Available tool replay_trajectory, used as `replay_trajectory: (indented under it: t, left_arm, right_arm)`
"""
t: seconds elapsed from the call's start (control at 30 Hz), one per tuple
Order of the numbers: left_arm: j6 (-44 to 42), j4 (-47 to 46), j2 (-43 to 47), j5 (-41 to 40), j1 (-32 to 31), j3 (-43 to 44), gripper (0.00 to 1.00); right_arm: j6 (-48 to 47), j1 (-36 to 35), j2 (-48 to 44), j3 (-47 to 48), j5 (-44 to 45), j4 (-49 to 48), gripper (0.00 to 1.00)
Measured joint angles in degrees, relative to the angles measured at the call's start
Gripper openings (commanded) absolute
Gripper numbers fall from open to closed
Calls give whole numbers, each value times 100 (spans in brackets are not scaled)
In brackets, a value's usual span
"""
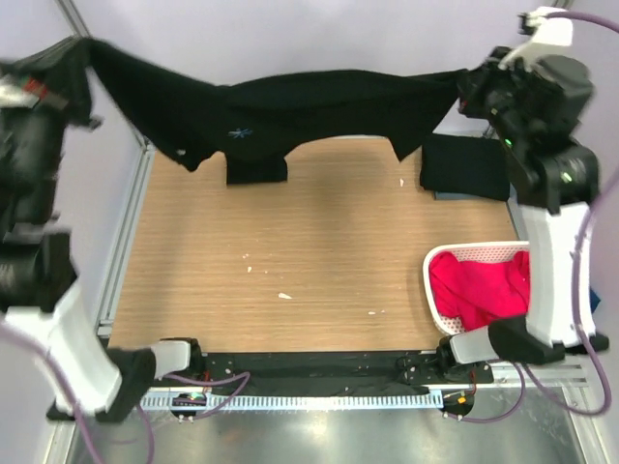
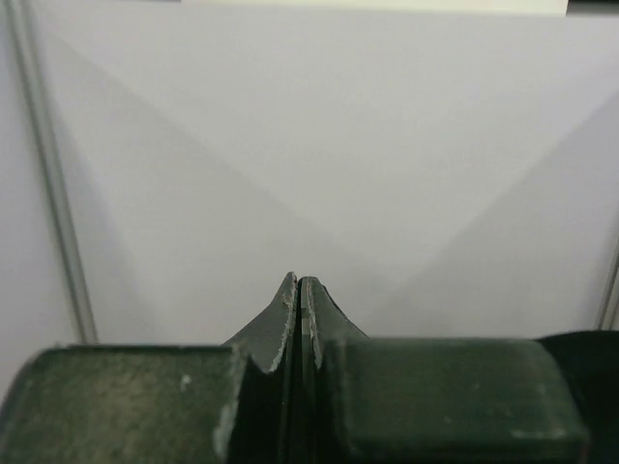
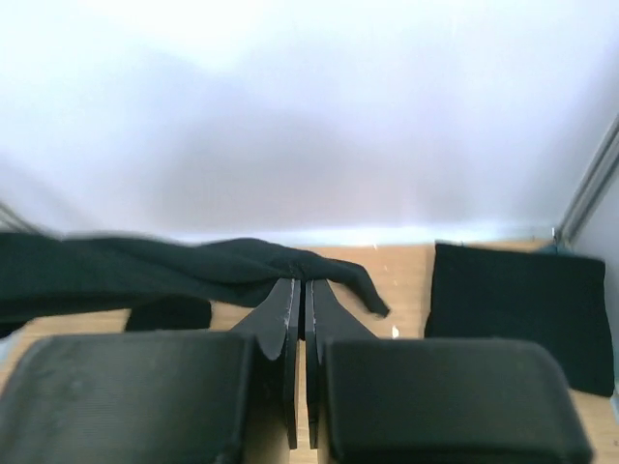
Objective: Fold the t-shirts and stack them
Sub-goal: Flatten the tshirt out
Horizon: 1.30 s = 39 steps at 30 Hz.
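A black t-shirt (image 1: 319, 101) with a small light-blue starburst mark (image 1: 239, 132) hangs stretched above the table's far edge, between my two grippers. My left gripper (image 1: 83, 48) holds its left end high at the back left. In the left wrist view that gripper (image 2: 300, 282) is shut, and no cloth shows at its tips. My right gripper (image 1: 472, 85) is shut on the shirt's right end, and black cloth (image 3: 242, 266) bunches at that gripper's tips (image 3: 300, 280). A second black t-shirt (image 1: 464, 166) (image 3: 517, 309) lies folded on the table at the far right.
A white oval basket (image 1: 474, 249) holding red cloth (image 1: 479, 285) stands at the near right beside the right arm. A dark flap (image 1: 256, 170) hangs below the stretched shirt near the table. Small white specks (image 1: 283, 295) dot the wooden tabletop. A metal rail (image 1: 121, 232) runs along its left edge.
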State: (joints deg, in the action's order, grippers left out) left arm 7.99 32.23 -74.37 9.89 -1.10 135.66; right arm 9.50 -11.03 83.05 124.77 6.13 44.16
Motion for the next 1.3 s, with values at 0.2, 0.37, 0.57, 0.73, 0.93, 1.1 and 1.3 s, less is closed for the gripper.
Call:
replay_trajectory:
  t: [0.2, 0.37, 0.57, 0.73, 0.93, 1.1, 1.3]
  left_arm:
    - [-297, 142, 1447, -472, -7, 153, 0]
    - [-402, 149, 2164, -686, -52, 365, 0]
    - [-415, 162, 2358, -767, -227, 439, 0]
    - [-487, 195, 1952, -946, -413, 490, 0]
    - [-905, 232, 667, -1766, -1086, 450, 0]
    - [-1043, 258, -160, -2048, -1123, -1080, 0]
    - [-1034, 101, -1200, -2138, -1082, -3252, 0]
  right_arm:
    - [-44, 0, -1329, -35, -317, -57, 1]
    - [-37, 0, -2017, 114, -444, -37, 1]
    - [-9, 0, -2345, 146, -719, 22, 1]
    - [-13, -2, -2142, 101, -704, 214, 1]
    - [-101, 0, -1552, -289, -337, 245, 1]
    - [-125, 0, -1202, -1757, 22, -254, 1]
    - [-24, 0, -463, -3871, 313, -1056, 1]
